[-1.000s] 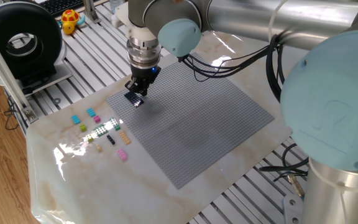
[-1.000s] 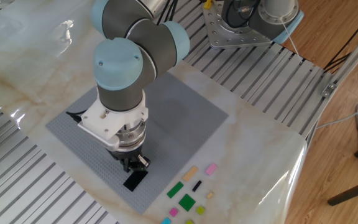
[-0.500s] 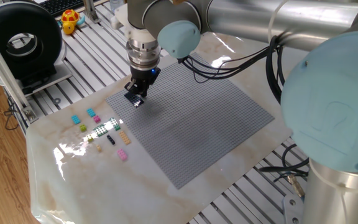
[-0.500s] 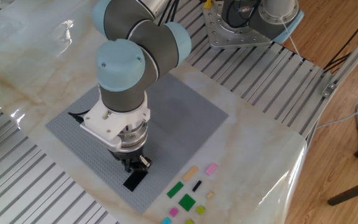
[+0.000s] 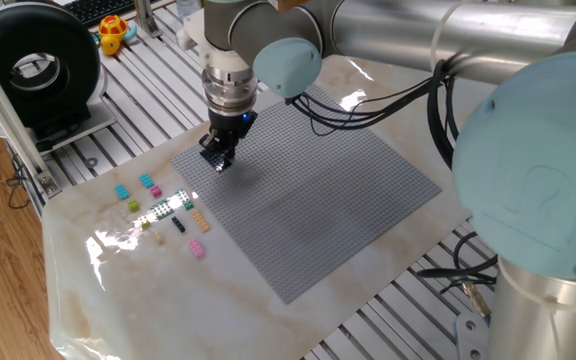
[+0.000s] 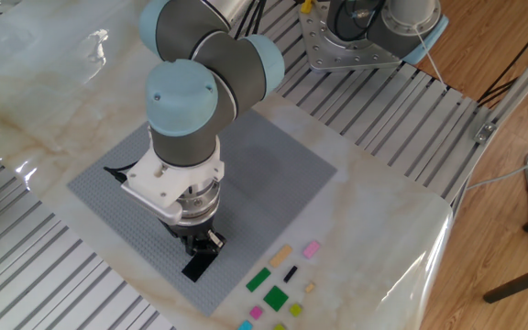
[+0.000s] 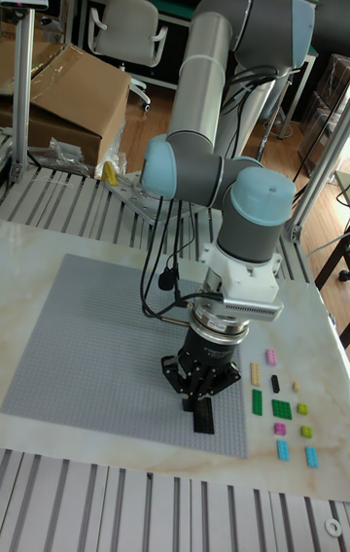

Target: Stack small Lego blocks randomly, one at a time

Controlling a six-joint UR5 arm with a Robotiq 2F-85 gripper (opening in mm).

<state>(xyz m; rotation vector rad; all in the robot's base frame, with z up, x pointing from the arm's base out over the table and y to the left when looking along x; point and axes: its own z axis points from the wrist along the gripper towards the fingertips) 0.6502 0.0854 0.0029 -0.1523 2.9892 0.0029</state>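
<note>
A slightly larger dark plate lies on the near corner of the grey baseplate. My gripper hangs just above the plate, apart from it, with its fingers closed and nothing between them. Several small Lego blocks lie loose on the marble beside the baseplate, among them a cyan one, a pink one, a green one, a tan one and a black one.
A black round device and a yellow toy sit on the slotted aluminium frame beyond the marble top. The arm's cable trails over the baseplate. A cardboard box and a chair stand behind the table.
The gripper has hardly moved above the dark plate. The plate stays put on the baseplate. The loose blocks have not moved.
</note>
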